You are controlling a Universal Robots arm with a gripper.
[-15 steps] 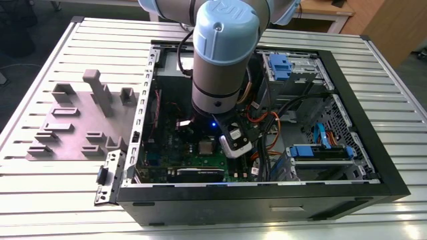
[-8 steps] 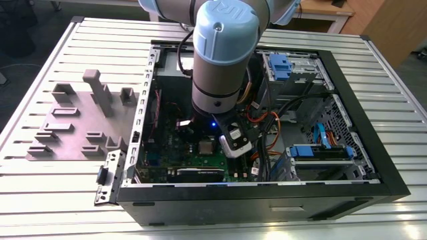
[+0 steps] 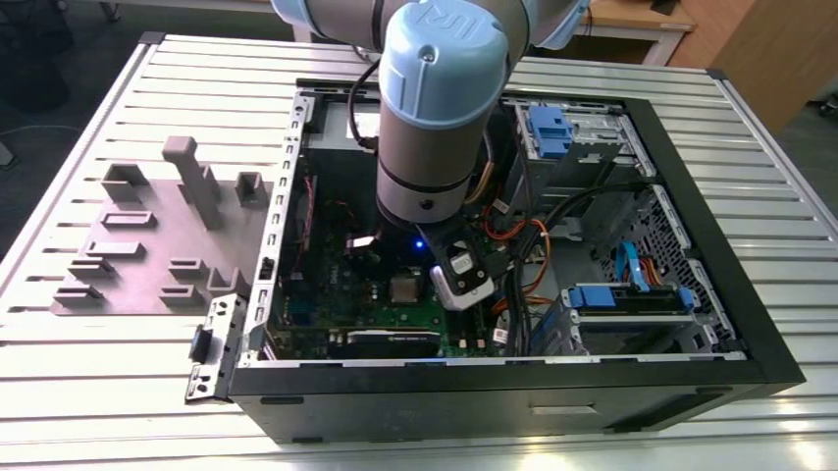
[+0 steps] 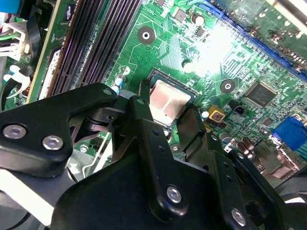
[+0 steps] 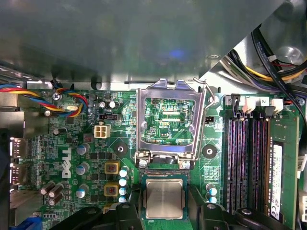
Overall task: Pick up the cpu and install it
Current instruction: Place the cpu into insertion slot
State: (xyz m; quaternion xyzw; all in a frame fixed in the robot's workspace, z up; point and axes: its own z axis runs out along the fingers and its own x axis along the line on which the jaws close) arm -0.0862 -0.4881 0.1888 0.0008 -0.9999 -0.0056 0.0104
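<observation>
**Pincer (image 5: 166,210) closed on the cpu (image 5: 164,199)**

Shows a pale grey robot arm (image 3: 426,108) reaching down into an open black computer case (image 3: 524,402) on a slatted metal table (image 3: 131,392). Shows the pincer low over a green motherboard (image 5: 48,143). Shows its black fingers (image 5: 125,213) closed on the cpu, one on each side, with the cpu gripped between them. Places the cpu, a flat square with a silvery-grey top, level in its socket directly between the two fingertips in both wrist views. Shows the silver socket bracket (image 5: 141,120) swung open just beyond the fingertips. Puts dark memory slots (image 5: 247,163) off to one side of the pincer, and round capacitors (image 5: 82,168) plus a bundle of coloured wires (image 5: 67,103) off to the other. Shows a grey moulded fixture plate (image 3: 144,245) on the table outside the case, well apart from the pincer.
</observation>
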